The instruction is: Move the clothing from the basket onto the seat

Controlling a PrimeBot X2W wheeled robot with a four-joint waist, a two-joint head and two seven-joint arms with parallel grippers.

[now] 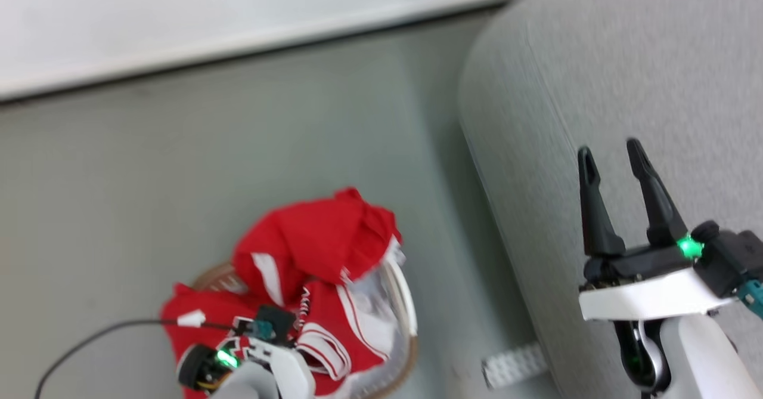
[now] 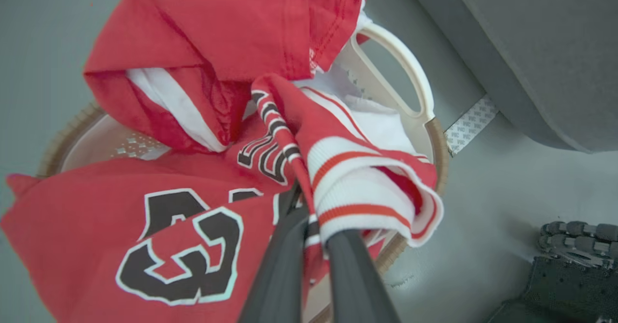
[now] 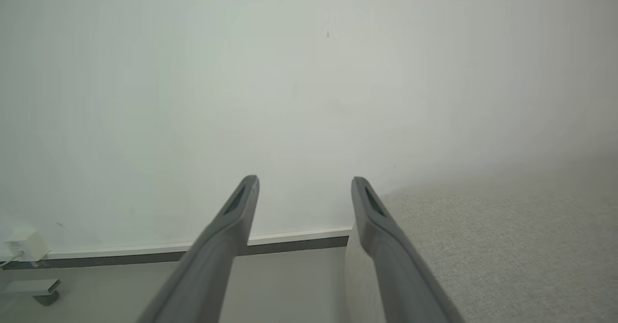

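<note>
The red clothing [image 1: 316, 250] is heaped in the basket [image 1: 408, 303] at the lower left of the head view; one piece bears dark lettering [image 2: 183, 245]. In the left wrist view my left gripper [image 2: 309, 217] is shut on the clothing, its fingers [image 2: 285, 265] pinching a red-and-white striped trim [image 2: 357, 188] below the basket's white handle [image 2: 405, 72]. My left wrist [image 1: 256, 357] sits over the pile. My right gripper [image 1: 614, 154] hangs open over the grey seat [image 1: 626, 65], nothing between its fingers [image 3: 231, 226].
Grey floor [image 1: 238, 148] surrounds the basket, with a white wall and skirting [image 1: 238, 41] behind. A white patterned strip [image 1: 512, 366] lies on the floor by the seat's edge. A dark cable [image 1: 89, 342] trails left of the basket. A dark wheeled base [image 2: 574, 260] shows low right.
</note>
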